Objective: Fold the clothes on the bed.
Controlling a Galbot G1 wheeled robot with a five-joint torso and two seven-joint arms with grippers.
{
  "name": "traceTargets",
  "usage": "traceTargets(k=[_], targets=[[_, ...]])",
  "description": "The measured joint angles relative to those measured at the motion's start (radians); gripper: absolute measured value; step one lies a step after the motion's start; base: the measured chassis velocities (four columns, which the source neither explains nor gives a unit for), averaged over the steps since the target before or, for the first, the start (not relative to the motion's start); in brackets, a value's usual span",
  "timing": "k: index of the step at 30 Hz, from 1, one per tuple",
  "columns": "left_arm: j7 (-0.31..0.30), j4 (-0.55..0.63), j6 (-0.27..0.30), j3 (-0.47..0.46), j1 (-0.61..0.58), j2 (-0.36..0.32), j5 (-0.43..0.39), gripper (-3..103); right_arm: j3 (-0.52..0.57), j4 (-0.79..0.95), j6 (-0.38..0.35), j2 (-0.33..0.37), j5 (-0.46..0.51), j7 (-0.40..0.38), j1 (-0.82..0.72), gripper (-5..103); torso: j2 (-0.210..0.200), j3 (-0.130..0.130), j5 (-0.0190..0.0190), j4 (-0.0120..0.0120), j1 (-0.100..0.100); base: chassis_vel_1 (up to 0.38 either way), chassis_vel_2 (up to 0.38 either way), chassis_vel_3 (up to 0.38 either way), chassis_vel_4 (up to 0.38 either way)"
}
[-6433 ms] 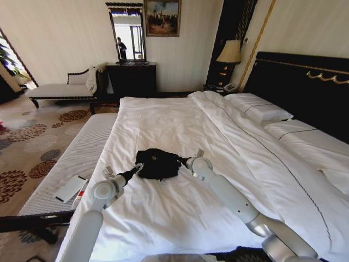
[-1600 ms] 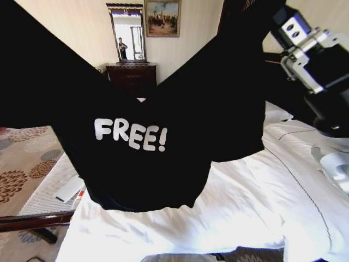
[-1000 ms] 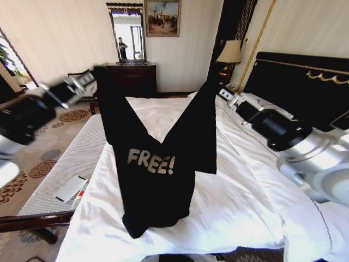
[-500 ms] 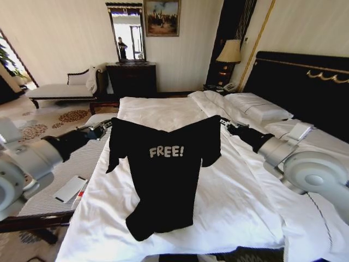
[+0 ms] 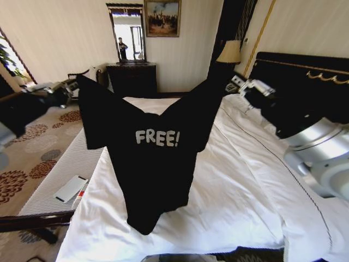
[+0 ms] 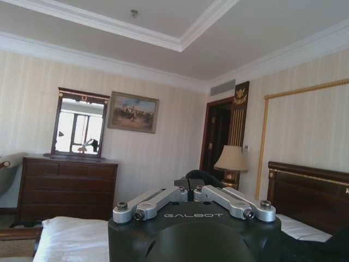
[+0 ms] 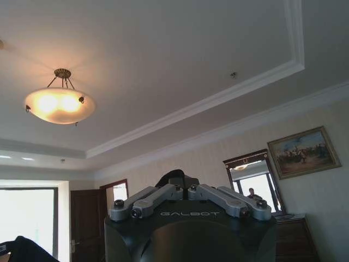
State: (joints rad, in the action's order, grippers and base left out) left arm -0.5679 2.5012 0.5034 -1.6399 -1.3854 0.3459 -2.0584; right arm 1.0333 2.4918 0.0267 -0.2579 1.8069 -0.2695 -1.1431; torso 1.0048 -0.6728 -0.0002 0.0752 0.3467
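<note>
The black T-shirt [image 5: 155,164] with white "FREE!" lettering hangs spread in the air over the bed [image 5: 245,191], chest facing me, its hem end drooping onto the white duvet. My left gripper [image 5: 75,83] is shut on one shoulder at the upper left, and my right gripper [image 5: 233,82] is shut on the other at the upper right. In the left wrist view the left gripper [image 6: 188,181] pinches a bit of black fabric [image 6: 199,175]. The right wrist view shows the right gripper [image 7: 178,181] closed on a black fold [image 7: 170,176], pointing towards the ceiling.
A white-cushioned bench [image 5: 65,164] runs along the bed's left side with a flat white object [image 5: 71,188] on it. The dark headboard [image 5: 311,82] and pillows are at the right. A dresser [image 5: 131,79] and lamp [image 5: 229,52] stand by the far wall.
Both grippers have risen and come nearer the camera since half a second ago, lifting the shirt's shoulders higher. The shirt hangs steeper, and less of it lies on the duvet.
</note>
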Motion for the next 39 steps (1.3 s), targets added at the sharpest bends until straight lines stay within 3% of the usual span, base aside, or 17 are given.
traceTargets(k=[3, 6, 12, 17, 22, 28, 33, 39], targets=[[0.033, 0.0, -0.036, -0.03, 0.007, -0.009, -0.04, 0, 0.044, 0.003, 0.021, 0.003, 0.023, 0.011, -0.003, 0, 0.0, 0.0, 0.0, -0.0001, 0.0, 0.0, 0.0, 0.0, 0.0], [0.122, 0.0, -0.119, -0.112, 0.015, -0.033, -0.1, 0, 0.142, 0.01, 0.065, -0.003, 0.081, 0.07, -0.015, 0, 0.0, 0.0, 0.0003, 0.0003, 0.0, 0.0, 0.0, 0.0, 0.0], [0.153, 0.0, -0.144, -0.217, 0.015, -0.063, -0.154, 0, 0.22, 0.01, 0.075, -0.022, 0.1, 0.095, -0.038, 0, 0.0, 0.0, 0.0004, 0.0001, 0.0, 0.0, 0.0, 0.0, 0.0], [0.12, 0.0, -0.097, -0.223, 0.006, -0.076, -0.105, 0, 0.212, 0.001, 0.069, -0.033, -0.008, 0.083, -0.034, 0, 0.0, 0.0, 0.0003, 0.0001, 0.0, 0.0, 0.0, 0.0, 0.0], [0.034, -0.001, 0.011, -0.113, 0.006, -0.082, -0.001, 0, 0.188, -0.058, 0.014, -0.031, -0.02, -0.03, -0.052, 0, 0.0, 0.0, 0.0003, 0.0003, 0.0, 0.0, 0.0, 0.0, 0.0], [0.026, -0.05, 0.009, -0.024, 0.01, -0.103, 0.119, 0, 0.139, -0.137, 0.008, 0.014, -0.058, -0.051, -0.031, 0, 0.0, 0.0, 0.0003, 0.0002, 0.0, 0.0, 0.0, 0.0, 0.0], [0.019, -0.102, 0.03, -0.045, 0.003, -0.105, 0.129, 0, 0.142, -0.16, 0.002, 0.017, -0.08, -0.09, -0.044, 0, 0.0, 0.0, 0.0, -0.0002, 0.0, 0.0, 0.0, 0.0, 0.0], [0.039, -0.184, 0.032, -0.027, 0.007, -0.155, 0.161, 0, 0.129, -0.224, 0.001, 0.037, -0.118, -0.094, -0.05, 0, 0.0, 0.0, 0.0003, 0.0002, 0.0, 0.0, 0.0, 0.0, 0.0]])
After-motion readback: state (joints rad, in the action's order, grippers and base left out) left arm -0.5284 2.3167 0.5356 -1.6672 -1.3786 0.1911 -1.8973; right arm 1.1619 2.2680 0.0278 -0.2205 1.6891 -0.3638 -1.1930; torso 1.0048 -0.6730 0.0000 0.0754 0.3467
